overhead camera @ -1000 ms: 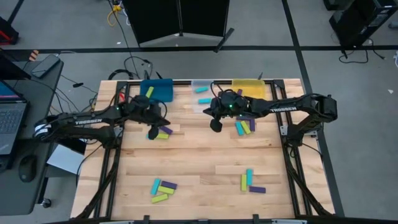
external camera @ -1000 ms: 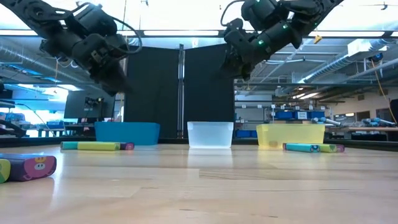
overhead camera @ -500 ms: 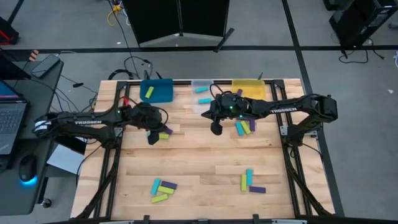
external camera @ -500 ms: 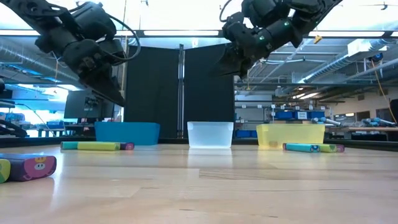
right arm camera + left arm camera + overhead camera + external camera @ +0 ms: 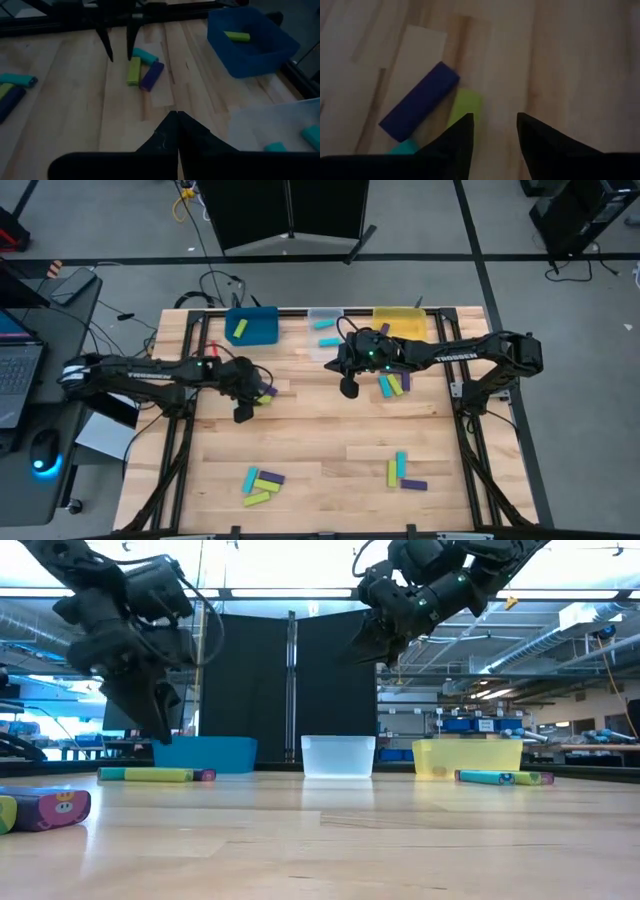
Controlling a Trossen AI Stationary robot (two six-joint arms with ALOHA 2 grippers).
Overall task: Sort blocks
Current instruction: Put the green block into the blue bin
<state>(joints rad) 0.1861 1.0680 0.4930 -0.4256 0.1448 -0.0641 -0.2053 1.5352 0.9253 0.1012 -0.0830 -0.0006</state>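
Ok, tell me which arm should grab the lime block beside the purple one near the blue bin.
Left. The left gripper hangs open just above that lime block; the right gripper is shut and farther off.

The only lettering that can be read is the brand word TROSSEN, printed in white capitals along the dark forearm of each arm, seen from above. On the left arm it sits on the long link leading toward the blue bin — on the right arm it runs along the link just below the yellow bin. One purple block at the table's near edge carries a small printed pink figure, but no legible text.
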